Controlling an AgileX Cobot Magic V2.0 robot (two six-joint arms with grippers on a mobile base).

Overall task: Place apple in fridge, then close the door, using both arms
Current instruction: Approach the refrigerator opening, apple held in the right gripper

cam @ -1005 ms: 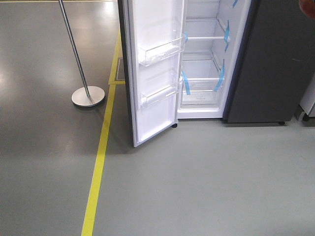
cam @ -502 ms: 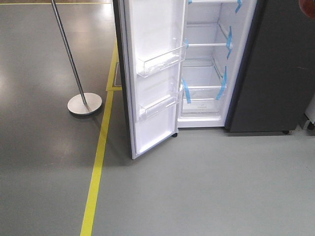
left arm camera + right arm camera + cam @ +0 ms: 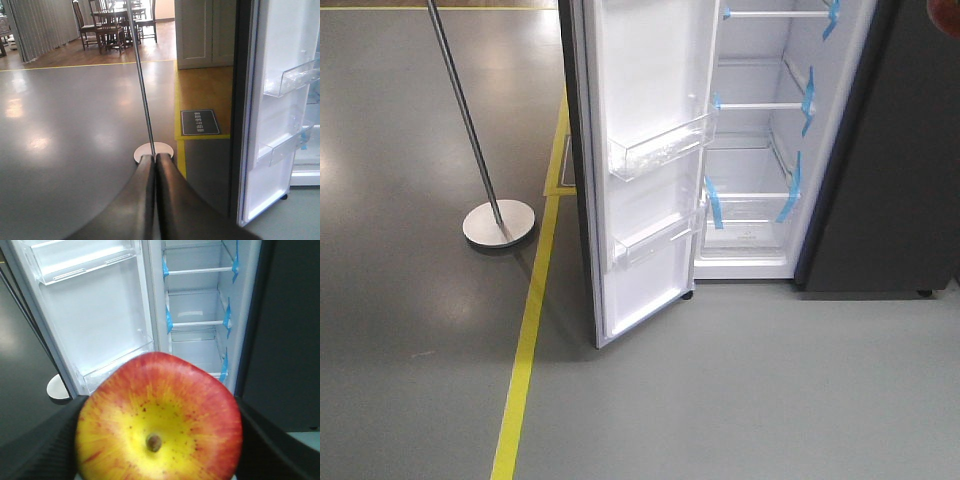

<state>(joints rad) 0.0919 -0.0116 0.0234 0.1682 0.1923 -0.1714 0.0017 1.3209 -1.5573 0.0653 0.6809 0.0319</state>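
Observation:
The fridge (image 3: 755, 150) stands open ahead, its white inside showing glass shelves with blue tape on their edges. Its door (image 3: 645, 170) is swung out to the left, white inside with clear bins. In the right wrist view the red apple (image 3: 160, 420) with its yellow patch fills the lower frame. My right gripper (image 3: 160, 427) is shut on it, a dark finger (image 3: 42, 442) on each side. The apple faces the fridge shelves (image 3: 195, 305) and the door (image 3: 95, 315). My left gripper (image 3: 154, 159) is shut and empty, left of the door's edge (image 3: 250, 150).
A metal pole on a round base (image 3: 500, 222) stands left of the door. A yellow floor line (image 3: 525, 360) runs toward the fridge. A dark floor sign (image 3: 199, 122) lies behind the door. Chairs and a table (image 3: 112, 20) are far back.
The fridge and door have grown larger and shifted right and down in the front view, so I have come closer. The door's angle looks unchanged.

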